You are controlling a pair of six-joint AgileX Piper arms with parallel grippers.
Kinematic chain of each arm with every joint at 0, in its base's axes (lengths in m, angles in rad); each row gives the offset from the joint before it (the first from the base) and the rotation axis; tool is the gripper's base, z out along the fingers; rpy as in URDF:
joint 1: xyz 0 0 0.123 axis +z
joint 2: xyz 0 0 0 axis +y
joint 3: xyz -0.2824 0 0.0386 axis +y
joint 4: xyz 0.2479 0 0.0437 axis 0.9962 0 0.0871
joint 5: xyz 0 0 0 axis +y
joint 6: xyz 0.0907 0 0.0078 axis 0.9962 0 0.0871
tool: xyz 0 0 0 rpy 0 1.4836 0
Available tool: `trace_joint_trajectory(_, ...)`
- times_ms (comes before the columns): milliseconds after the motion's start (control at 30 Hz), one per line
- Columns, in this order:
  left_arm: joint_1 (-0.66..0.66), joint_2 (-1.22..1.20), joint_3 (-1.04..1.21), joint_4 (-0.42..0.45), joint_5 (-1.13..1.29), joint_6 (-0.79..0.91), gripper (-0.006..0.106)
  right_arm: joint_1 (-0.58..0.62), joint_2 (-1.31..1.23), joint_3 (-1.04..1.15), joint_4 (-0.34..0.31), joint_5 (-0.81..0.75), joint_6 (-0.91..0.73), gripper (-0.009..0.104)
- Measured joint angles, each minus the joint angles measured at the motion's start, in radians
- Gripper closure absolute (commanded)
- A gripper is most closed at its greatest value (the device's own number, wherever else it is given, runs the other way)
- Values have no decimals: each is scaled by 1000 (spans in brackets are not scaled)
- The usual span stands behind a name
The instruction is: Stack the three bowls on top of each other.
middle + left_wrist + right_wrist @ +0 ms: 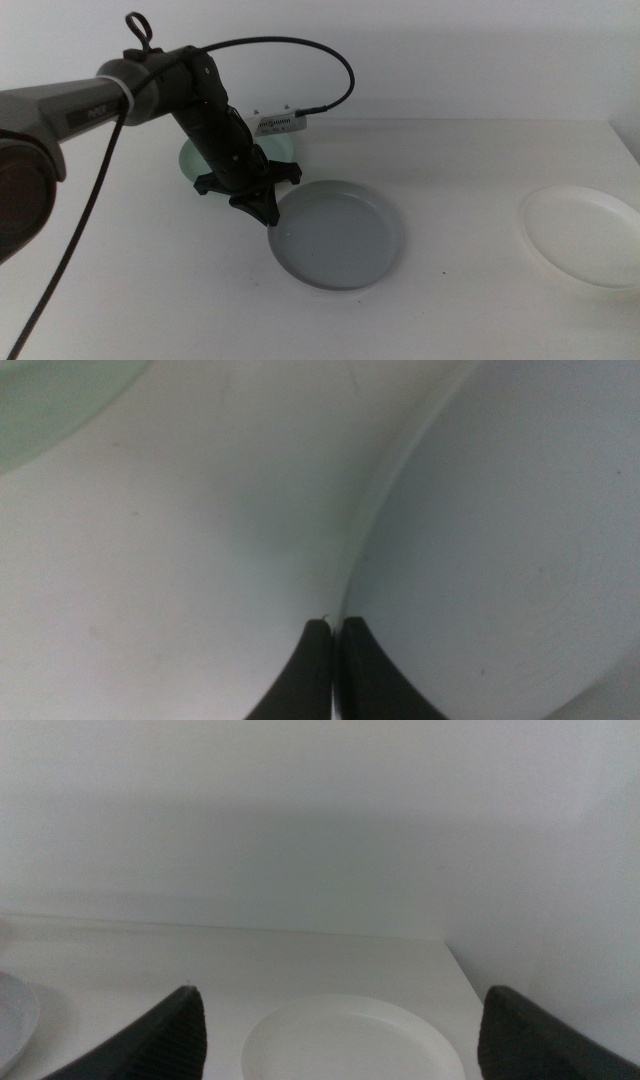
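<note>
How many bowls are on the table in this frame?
3: the mint green bowl at the back behind the left arm, the light grey bowl mid-table with the left end effector at its rim, the white bowl far right.

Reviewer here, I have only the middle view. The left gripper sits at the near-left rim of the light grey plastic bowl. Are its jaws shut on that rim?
Observer: Yes. In the left wrist view the left gripper has its jaws pressed together on the rim of the light grey round plastic bowl.
Reviewer: And the right arm?
Observer: It waits. The right gripper is open, facing the white round plastic bowl.
</note>
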Motion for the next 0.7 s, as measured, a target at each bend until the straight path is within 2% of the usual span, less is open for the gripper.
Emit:
trace_joint_trajectory(100,-3,6,0,-2,-2,0,101,0,0,0,0,0,0,11)
trace_joint_trajectory(233,-3,6,0,0,-6,7,86,0,0,0,0,0,0,11)
trace_joint_trajectory(367,-3,6,0,0,-1,23,58,0,0,0,0,0,0,11)
trace_joint_trajectory(533,20,-1,-32,0,66,26,13,0,0,0,0,0,0,11)
trace_joint_trajectory(567,30,-10,-42,3,71,24,7,0,0,0,0,0,0,11)
trace_joint_trajectory(700,91,-100,-79,35,71,-39,7,0,0,0,0,0,0,11)
